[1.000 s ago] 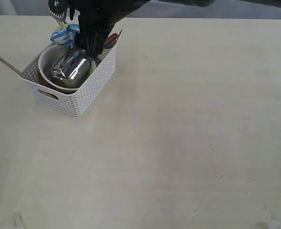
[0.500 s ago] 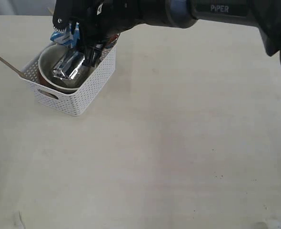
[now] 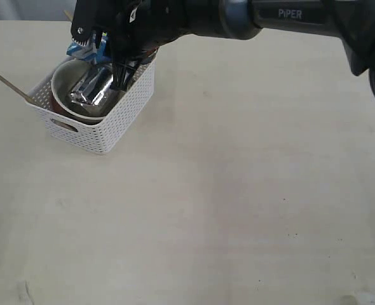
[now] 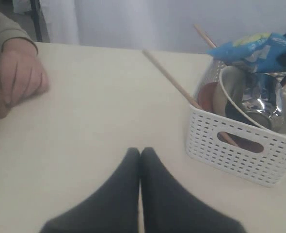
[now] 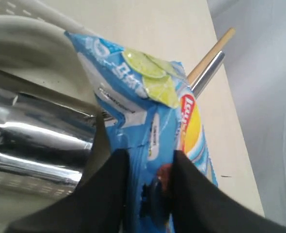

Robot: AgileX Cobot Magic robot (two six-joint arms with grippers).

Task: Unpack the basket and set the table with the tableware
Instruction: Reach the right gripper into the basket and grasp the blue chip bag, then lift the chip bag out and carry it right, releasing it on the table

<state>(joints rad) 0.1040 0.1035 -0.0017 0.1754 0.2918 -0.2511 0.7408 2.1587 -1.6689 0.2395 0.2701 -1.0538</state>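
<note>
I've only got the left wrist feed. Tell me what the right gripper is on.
Observer: The right gripper has the blue snack packet between its fingers, pinching one end.
Operator: Report what lies next to that packet.
Observer: The steel cup lies on its side in the cream bowl, beside the packet.
Operator: Give me the arm's route.
Observer: The right arm comes in from the right side and crosses along the far edge of the table to the basket on the left.
</note>
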